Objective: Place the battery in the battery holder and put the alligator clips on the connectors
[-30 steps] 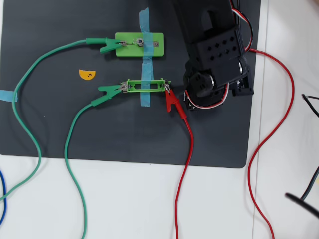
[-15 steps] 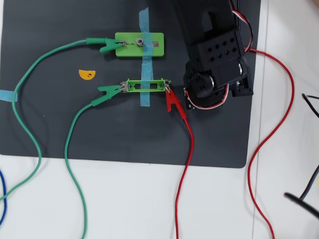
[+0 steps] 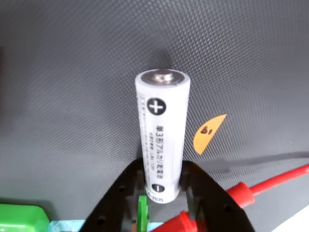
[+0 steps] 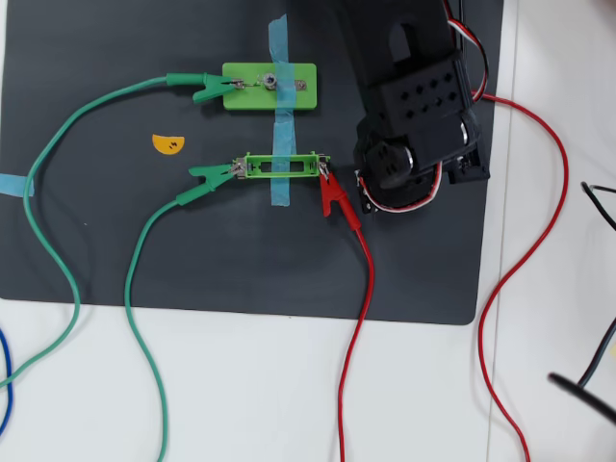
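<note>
Evidently the gripper [image 3: 161, 191] is clamped on the battery's [image 3: 161, 130] minus end, probably poised just right of the empty battery holder [image 4: 280, 166] for insertion.

Tool [image 3: 161, 191] fingers clamp the battery [image 3: 161, 130]

The hand [image 3: 161, 186], with two black plastic fingers [image 3: 118, 195], grips the minus end of a white cylindrical battery [image 3: 161, 130] with fine dark print, whose silvery plus cap points up and away. Behind it lies a dark grey textured mat [image 3: 72, 72] carrying a small orange half-round sticker [image 3: 208, 133] to the right of the battery. At the bottom edge, a red rubber-sleeved alligator clip [image 3: 241, 193] trails its red wire rightwards, and a bright-green plastic piece [image 3: 21, 218] sits in the lower left corner.
</note>
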